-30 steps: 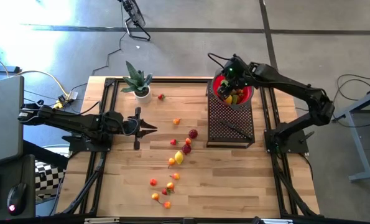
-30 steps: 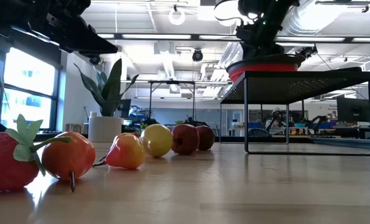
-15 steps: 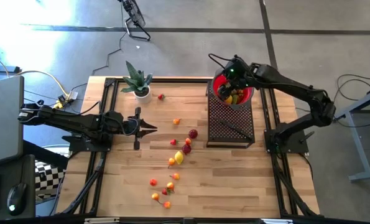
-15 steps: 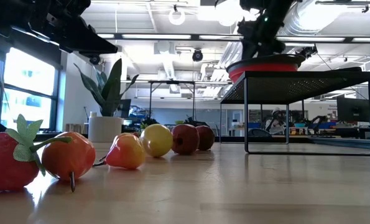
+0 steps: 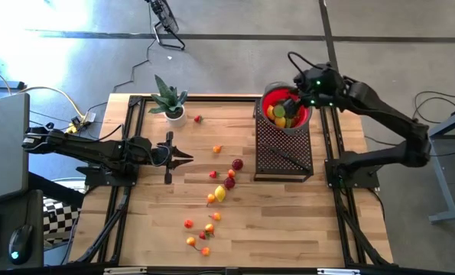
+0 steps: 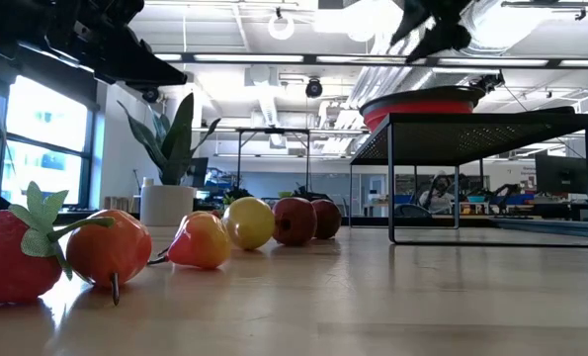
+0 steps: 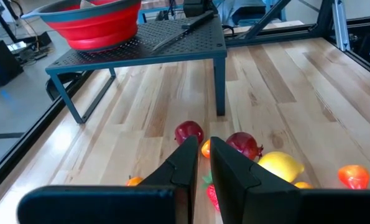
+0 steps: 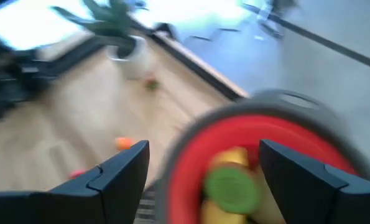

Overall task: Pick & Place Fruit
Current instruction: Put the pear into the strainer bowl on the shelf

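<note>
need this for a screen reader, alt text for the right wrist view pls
The right gripper, its dark fingers spread wide and empty, hangs above a round red bowl holding small green and yellow toy fruits. Beyond lies a light wooden table with an orange toy fruit and a white-potted green plant.

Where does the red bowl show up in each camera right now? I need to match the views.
High view: red bowl at the far end of the black mesh stand, right of centre, fruit inside.
Low view: bowl upper right, on the stand top.
Left wrist view: bowl top left, on the stand.
Right wrist view: bowl fills the lower middle, between the open right hand's fingers.
Shared landmark: the mesh stand.
</note>
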Controlling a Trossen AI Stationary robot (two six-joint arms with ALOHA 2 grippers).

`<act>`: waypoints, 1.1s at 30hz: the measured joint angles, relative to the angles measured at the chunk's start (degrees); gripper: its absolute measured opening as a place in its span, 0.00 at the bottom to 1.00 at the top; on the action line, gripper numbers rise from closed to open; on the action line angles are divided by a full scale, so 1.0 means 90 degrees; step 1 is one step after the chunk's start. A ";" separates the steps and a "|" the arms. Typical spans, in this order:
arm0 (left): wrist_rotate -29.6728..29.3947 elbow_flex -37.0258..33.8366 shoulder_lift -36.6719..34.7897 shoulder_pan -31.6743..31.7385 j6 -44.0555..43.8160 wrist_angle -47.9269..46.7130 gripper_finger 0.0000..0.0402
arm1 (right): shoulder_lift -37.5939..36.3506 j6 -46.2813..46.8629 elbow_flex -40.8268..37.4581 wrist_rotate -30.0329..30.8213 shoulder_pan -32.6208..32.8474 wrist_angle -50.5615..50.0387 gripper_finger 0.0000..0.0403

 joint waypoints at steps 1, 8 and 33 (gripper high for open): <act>0.0014 0.0000 0.0000 -0.0001 0.0001 -0.0002 0.09 | -0.0025 -0.0024 0.0000 -0.0134 0.0061 0.0090 0.73; 0.0016 0.0000 0.0000 -0.0001 0.0003 0.0000 0.09 | -0.0055 -0.0193 -0.0044 -0.0453 0.0853 0.0834 0.73; 0.0055 0.0000 0.0000 -0.0001 -0.0001 0.0002 0.09 | -0.0049 -0.1361 -0.2031 0.0016 0.3479 0.5460 0.27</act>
